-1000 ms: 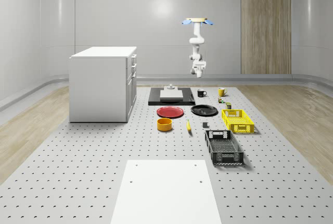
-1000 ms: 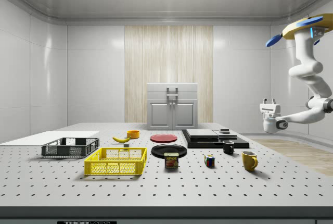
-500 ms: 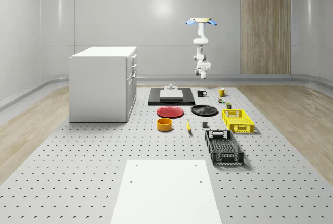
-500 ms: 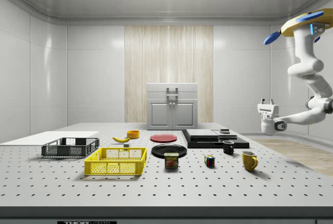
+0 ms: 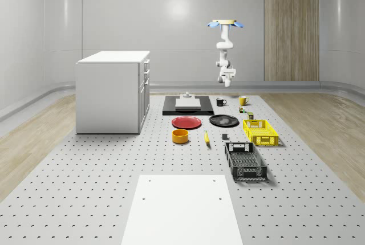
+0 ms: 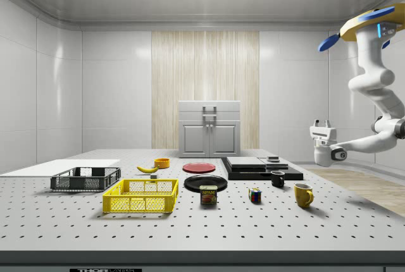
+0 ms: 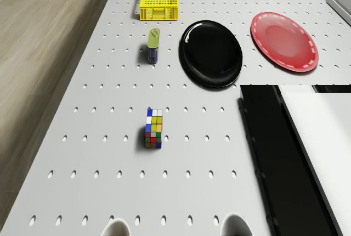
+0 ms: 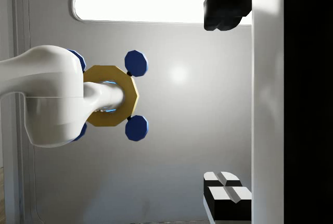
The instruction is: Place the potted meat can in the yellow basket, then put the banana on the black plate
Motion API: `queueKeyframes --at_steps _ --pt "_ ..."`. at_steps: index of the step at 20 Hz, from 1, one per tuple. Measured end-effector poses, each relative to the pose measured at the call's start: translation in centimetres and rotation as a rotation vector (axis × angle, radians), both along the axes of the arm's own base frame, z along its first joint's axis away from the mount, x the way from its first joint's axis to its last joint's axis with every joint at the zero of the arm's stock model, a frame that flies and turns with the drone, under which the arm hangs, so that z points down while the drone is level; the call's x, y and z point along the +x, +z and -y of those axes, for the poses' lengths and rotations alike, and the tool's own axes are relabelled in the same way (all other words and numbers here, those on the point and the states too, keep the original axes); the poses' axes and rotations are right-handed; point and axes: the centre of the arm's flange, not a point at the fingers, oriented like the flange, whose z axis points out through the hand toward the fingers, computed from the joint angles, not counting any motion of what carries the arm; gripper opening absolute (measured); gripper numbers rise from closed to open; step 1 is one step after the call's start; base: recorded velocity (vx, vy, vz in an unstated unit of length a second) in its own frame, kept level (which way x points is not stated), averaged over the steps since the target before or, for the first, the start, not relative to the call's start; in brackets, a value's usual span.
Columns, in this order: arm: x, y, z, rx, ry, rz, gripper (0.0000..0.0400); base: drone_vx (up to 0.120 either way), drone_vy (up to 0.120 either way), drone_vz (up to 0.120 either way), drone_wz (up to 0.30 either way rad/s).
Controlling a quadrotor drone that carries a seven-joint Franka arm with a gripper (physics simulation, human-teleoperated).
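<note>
Blue potted meat can [image 6: 208,195] stands on perforated grey bench [image 6: 190,228], just beside empty yellow mesh basket [image 6: 141,196]; yellow banana [image 6: 147,169] lies apart from glossy black plate [image 6: 205,182]. Nothing done yet. Drone [image 6: 370,26] hovers high off bench's far end, end effector [image 6: 321,124] upturned, fingers apart, empty.

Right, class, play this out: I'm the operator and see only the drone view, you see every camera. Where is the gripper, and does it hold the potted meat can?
Observer: No. In the side view the gripper hangs in the air, open and pointing up, higher than the yellow mug and to its right. The potted meat can stands on the table.
Operator: And the drone itself?
Observer: The drone hovers high over the table's far end in the whole-scene view.
Operator: What lies past the yellow basket?
Observer: A black basket, nearer the whole-scene camera than the yellow basket.
</note>
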Motion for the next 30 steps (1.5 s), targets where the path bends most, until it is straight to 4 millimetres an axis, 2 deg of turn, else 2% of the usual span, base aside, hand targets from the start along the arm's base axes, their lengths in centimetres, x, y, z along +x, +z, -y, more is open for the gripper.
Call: queueKeyframes --at_steps 10,13,16,20,22,24,27,30 --pt "-0.1 -0.2 -1.5 -0.149 -0.004 0.007 0.04 0.12 0.12 0.0 0.0" --pt "-0.1 -0.5 -2.6 -0.268 -0.007 0.009 0.04 0.12 0.12 0.0 0.0" --pt "-0.1 -1.2 -4.4 -0.461 -0.012 0.011 0.04 0.12 0.12 0.0 0.0" --pt "0.0 -4.0 -7.6 -0.892 -0.024 0.012 0.04 0.12 0.06 0.0 0.0" --pt "0.1 -6.7 -9.0 -1.192 -0.032 0.011 0.04 0.12 0.0 -0.08 0.0" --pt "0.2 -10.0 -9.5 -1.531 -0.042 0.01 0.04 0.12 0.0 -0.1 0.0" --pt "0.3 -14.8 -8.3 -2.036 -0.058 0.006 0.04 0.12 0.093 0.0 0.0" --pt "0.4 -17.8 -5.7 -2.439 -0.07 0.003 0.04 0.12 0.067 -0.013 0.0"
